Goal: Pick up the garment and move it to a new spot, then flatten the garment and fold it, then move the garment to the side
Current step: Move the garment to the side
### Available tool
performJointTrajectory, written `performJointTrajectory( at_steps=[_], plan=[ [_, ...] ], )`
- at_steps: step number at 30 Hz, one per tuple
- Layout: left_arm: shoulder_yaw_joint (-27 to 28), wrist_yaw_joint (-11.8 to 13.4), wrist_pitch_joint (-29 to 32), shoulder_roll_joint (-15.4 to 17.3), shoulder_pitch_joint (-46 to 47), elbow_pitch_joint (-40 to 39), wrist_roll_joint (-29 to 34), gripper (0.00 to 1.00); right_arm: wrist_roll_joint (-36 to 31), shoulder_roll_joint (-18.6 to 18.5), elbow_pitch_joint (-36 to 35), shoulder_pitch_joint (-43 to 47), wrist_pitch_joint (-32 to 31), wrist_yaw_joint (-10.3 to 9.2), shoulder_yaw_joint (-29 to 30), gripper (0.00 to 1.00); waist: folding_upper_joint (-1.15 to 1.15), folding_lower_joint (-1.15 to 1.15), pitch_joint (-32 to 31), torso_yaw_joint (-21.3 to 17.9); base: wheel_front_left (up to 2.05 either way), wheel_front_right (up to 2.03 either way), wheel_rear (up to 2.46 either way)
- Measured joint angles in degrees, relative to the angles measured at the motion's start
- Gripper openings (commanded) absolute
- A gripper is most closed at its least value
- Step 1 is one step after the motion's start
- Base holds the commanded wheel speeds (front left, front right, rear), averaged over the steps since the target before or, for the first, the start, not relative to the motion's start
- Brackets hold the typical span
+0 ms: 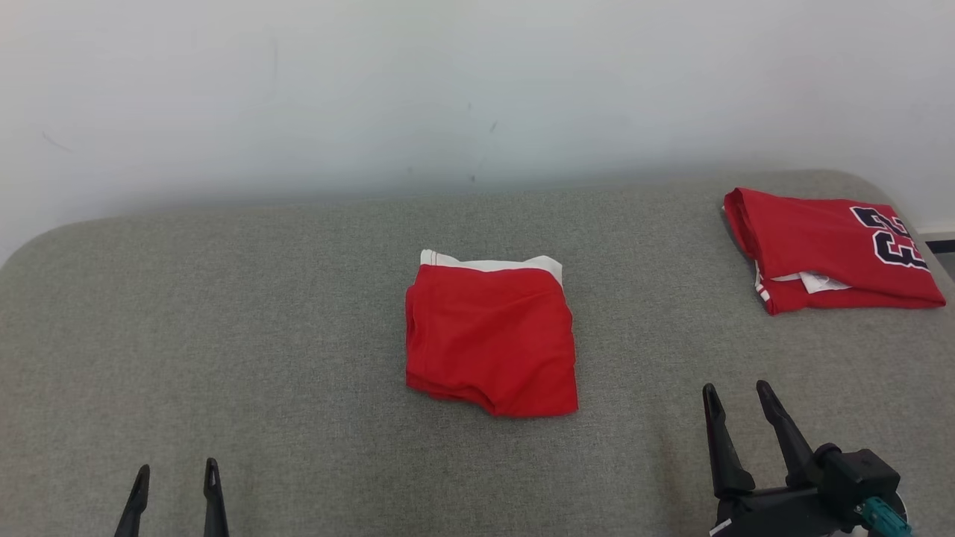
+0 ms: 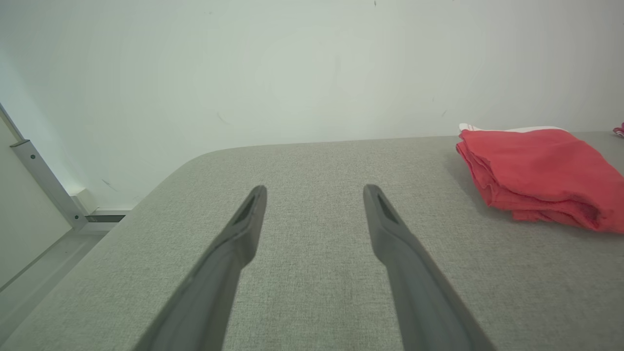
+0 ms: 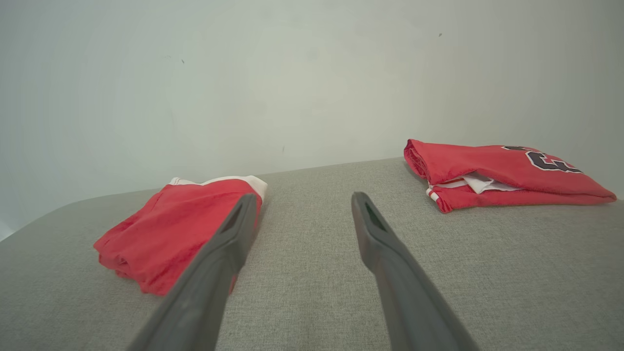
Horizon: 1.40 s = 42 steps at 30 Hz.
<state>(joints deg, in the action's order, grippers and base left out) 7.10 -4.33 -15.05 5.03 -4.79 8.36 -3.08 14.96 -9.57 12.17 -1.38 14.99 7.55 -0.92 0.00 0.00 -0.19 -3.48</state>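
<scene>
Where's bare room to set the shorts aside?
Widest: grey fabric surface left of the folded red shorts, ahead of the left tool. Narrower strip between them and the folded red numbered jersey, which crowds the far right corner.

The folded garment (image 1: pixel 492 339) is laid on the tabletop (image 1: pixel 261 298), about midway between its left and right edges and roughly halfway between near and far edges. A second folded garment (image 1: pixel 821 253) is placed at the far right corner, well apart from the first. The wall (image 1: pixel 373 89) is found directly behind the far edge. The left gripper (image 1: pixel 177 467) is held over the near edge toward the left corner. The right gripper (image 1: pixel 736 388) is held over the near right part, before the second folded garment and right of the first. Neither garment is touched.
</scene>
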Motion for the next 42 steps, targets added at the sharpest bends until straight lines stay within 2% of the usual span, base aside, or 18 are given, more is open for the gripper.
performJointTrajectory(
  at_steps=[14, 24, 30, 42],
  plan=[
    [-0.4, 0.6, 0.0, -0.1, 0.0, -0.2, -0.4, 1.0, 0.0, -0.2, 1.3, -0.7, -0.2, 0.0, -0.5, 1.0, 0.0, 0.0, 0.3, 0.6, 0.0, 0.0, 0.0],
    [-2.7, 0.2, 0.0, -0.4, 1.6, 0.4, -0.5, 1.0, -0.2, -1.5, 5.5, -11.4, -4.0, 0.0, -2.5, 1.0, 0.0, 0.0, 1.0, 3.5, 0.0, 0.0, 0.0],
    [-4.1, -0.1, 0.0, -0.6, 4.4, 0.5, -0.8, 1.0, 0.1, -2.0, 11.1, -20.3, -6.7, 0.0, -2.6, 1.0, 0.0, 0.01, 2.4, 6.3, 0.0, 0.0, 0.0],
    [-5.2, -0.7, 0.0, -1.0, 7.9, 1.6, -2.0, 1.0, -1.6, -2.6, 28.9, -31.9, -10.8, 0.0, -3.0, 1.0, 0.0, 0.01, 7.1, 11.3, 0.0, 0.0, 0.0]
  ],
)
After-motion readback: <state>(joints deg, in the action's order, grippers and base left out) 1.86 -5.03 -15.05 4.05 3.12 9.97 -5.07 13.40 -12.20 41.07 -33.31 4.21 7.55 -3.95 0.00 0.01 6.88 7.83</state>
